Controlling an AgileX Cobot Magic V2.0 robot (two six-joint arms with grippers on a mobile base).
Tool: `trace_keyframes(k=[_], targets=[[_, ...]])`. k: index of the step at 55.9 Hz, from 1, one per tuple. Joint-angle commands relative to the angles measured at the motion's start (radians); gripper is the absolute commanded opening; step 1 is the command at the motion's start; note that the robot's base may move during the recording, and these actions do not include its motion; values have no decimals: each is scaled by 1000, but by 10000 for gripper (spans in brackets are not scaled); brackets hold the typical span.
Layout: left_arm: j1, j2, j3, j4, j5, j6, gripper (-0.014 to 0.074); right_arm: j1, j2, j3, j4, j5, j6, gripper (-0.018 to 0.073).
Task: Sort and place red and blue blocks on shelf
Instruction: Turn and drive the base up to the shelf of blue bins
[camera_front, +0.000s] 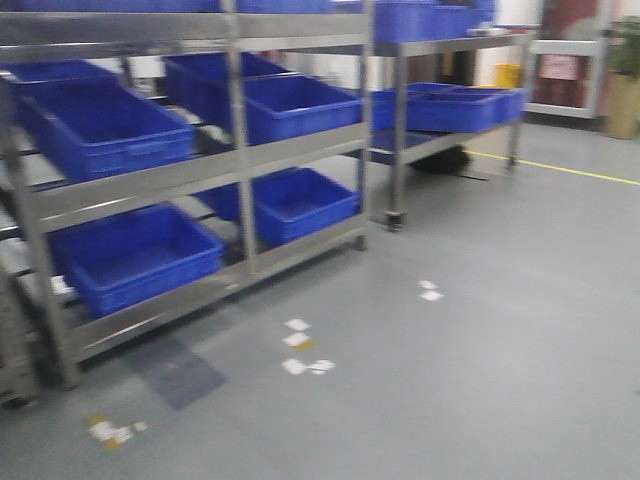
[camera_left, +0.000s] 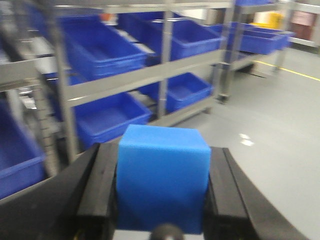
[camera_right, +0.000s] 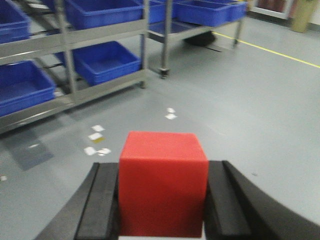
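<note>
The left gripper (camera_left: 162, 192) is clamped on the blue block (camera_left: 162, 180). The cube sits squarely between the two black fingers (camera_left: 100, 195), one side face pressed against each. The right gripper (camera_right: 162, 200) holds the red block (camera_right: 162, 187) in the same way, jaws closed against its left and right faces. Both cubes are up in the air in front of the robot, well apart from the shelf (camera_front: 200, 175).

The shelf stands to the left and farther off. It is a stainless-steel rack with sloping tiers carrying large blue tubs. In the front view, two tubs sit on the upper visible tier, one at the left (camera_front: 105, 130) and one nearer the middle (camera_front: 290, 105). Two more sit on the lower tier, at the left (camera_front: 135, 255) and at the right (camera_front: 300, 205). Where their insides show, they are plain blue plastic. Neither block is in any of them.

A second rack (camera_front: 455, 45) stands farther back on the right and also carries blue tubs (camera_front: 455, 108). Their contents are too blurred to tell.

On the grey floor (camera_front: 500, 350), white paper scraps (camera_front: 300, 345) lie near the shelf's foot. A yellow line (camera_front: 570, 170) runs across at the far right.
</note>
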Motion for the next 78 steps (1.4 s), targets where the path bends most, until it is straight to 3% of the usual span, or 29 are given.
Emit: trace_keyframes(k=[1, 78], targets=[[0, 11, -28, -9, -87, -8, 234, -7, 7, -27, -8, -89, 0, 383], [0, 11, -28, -9, -87, -8, 234, -7, 7, -27, -8, -89, 0, 383]])
